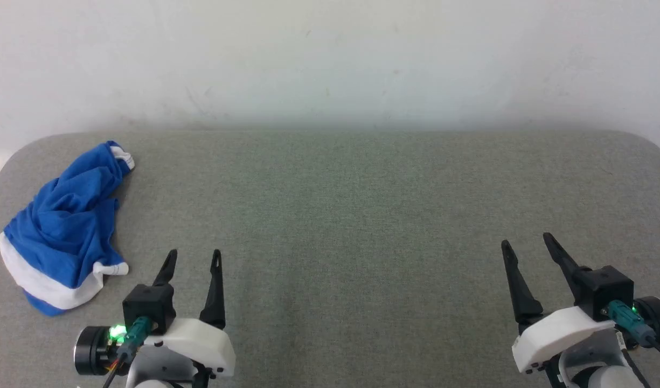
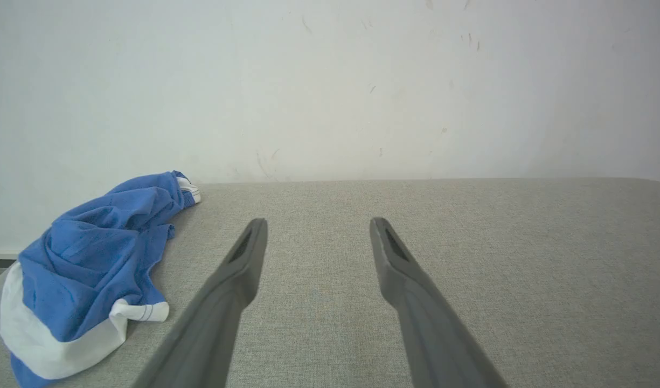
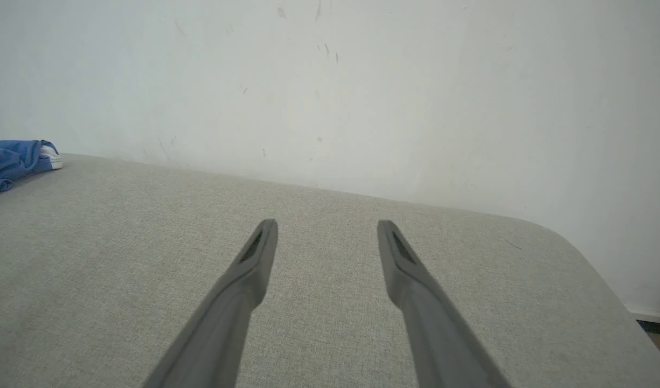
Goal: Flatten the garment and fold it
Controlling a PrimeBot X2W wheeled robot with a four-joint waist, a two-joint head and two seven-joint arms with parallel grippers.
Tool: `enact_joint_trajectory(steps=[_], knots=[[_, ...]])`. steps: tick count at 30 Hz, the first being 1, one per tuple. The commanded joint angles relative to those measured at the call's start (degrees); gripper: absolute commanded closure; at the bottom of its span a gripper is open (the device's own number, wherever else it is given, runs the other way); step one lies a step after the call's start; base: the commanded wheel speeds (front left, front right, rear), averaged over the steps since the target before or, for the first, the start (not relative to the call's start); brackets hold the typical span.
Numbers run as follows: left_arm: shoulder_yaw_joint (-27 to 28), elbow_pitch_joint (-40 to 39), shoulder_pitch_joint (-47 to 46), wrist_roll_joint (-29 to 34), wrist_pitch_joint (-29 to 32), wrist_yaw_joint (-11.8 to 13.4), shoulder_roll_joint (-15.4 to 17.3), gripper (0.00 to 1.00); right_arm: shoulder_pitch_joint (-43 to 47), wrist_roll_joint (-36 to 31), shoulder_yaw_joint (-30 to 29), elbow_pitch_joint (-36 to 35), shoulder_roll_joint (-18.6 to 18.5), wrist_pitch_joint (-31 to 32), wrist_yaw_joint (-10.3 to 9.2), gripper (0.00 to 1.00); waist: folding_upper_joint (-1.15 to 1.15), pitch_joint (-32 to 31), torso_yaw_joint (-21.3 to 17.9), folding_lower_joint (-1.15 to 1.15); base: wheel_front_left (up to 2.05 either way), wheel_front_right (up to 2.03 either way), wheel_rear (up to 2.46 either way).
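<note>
Blue and badly rumpled, the garment (image 1: 66, 226) lies in a heap at the far left of the grey cloth-covered table (image 1: 362, 215), close to the left edge. Its white bands are bunched along the near side, and a small white tip pokes out at the far end. No part of it is spread flat and no fold line can be read in it.

Just to the right of the heap, near but not touching it, the left gripper (image 1: 195, 252) hovers well above the table with its two dark fingers spread apart and nothing between them. The middle of the table is bare fabric, backed by a pale wall (image 1: 330, 54).

Well over on the right side, far from the garment, the right gripper (image 1: 526, 239) is likewise parted and empty, fingers pointing toward the wall.

Judging by this, the task has not really begun: the shorts have yet to be grasped, drawn toward the centre, opened out and smoothed, and only then folded. The left arm looks best placed to make the first grasp.
</note>
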Motion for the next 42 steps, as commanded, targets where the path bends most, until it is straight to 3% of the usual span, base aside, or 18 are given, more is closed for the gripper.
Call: enact_joint_trajectory(steps=[1,15,42], knots=[[-0.2,0.2,-0.2,-0.6,-0.6,-0.2,0.0,0.0,0.3,0.5,-0.2,0.2,0.0,-0.6,-0.01,0.0,0.0,0.0,0.2,0.0,0.0,0.0,0.0],[0.2,0.6,-0.2,-2.0,-2.3,-0.1,0.0,0.0,0.8,1.9,-0.4,0.3,0.1,-2.2,-0.01,0.0,0.0,-0.3,3.8,0.0,0.0,0.0,0.0],[2.7,1.6,1.0,-5.9,-5.5,-0.5,0.0,0.0,1.5,4.7,1.1,-0.9,0.1,-4.5,-0.02,0.0,0.0,-0.1,17.1,0.0,-0.01,-0.01,-0.01]])
